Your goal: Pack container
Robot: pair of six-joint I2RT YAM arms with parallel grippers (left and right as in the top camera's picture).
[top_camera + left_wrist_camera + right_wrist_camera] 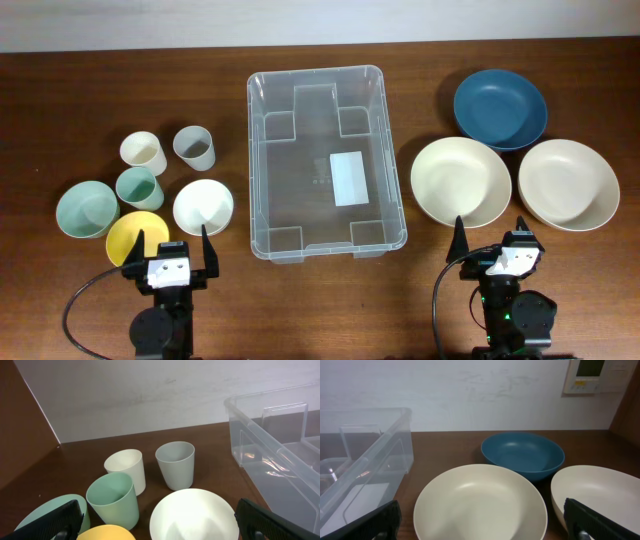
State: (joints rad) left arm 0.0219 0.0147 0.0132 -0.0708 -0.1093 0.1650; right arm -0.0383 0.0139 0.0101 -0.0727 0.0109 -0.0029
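Note:
The clear plastic container (pixel 325 160) stands empty in the middle of the table, a white label on its base. It also shows in the left wrist view (pixel 280 455) and the right wrist view (pixel 365 455). My left gripper (pixel 172 252) is open and empty at the near edge, just before a white bowl (pixel 203 206) and a yellow bowl (pixel 136 236). My right gripper (pixel 492 240) is open and empty, just before a cream bowl (pixel 460 180). In the right wrist view this cream bowl (pixel 480 502) lies between the fingers' tips.
Left of the container stand a cream cup (pixel 143 152), a grey cup (pixel 195 146), a green cup (pixel 138 187) and a pale green bowl (pixel 86 208). Right of it lie a blue bowl (pixel 500 108) and a second cream bowl (pixel 568 184).

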